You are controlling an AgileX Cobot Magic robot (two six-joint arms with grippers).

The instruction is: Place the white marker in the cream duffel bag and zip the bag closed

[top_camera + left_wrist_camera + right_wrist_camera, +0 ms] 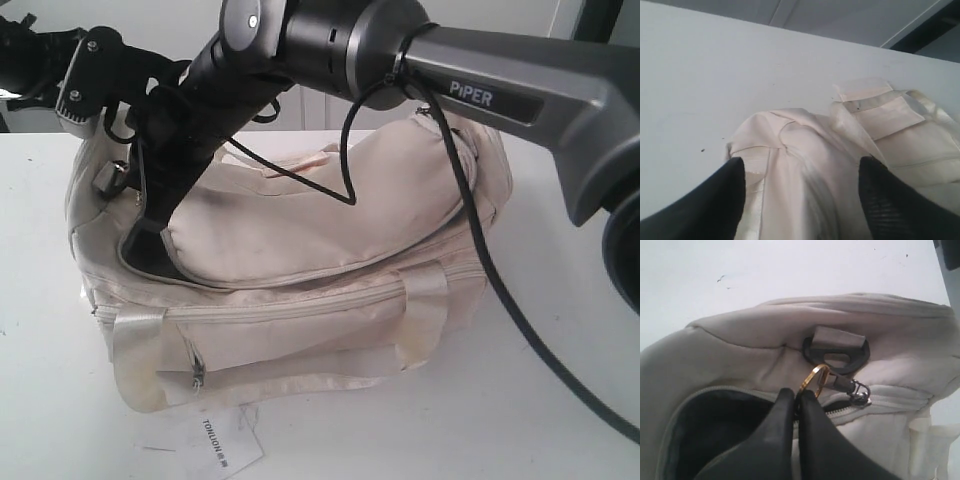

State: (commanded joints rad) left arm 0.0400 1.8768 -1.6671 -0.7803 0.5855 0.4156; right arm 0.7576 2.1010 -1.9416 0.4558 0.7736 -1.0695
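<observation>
Over duffel bag (740, 335), right gripper (797, 396) (pinching zip ring (810, 378))

Cream duffel bag (765, 330): we see only darkness through its open zip, contents unreadable. Gold ring (812, 380): lower end disappears between the right tool's (796, 394) pressed-together fingers. Paper tag (220, 450) runs off the frame edge.
</observation>
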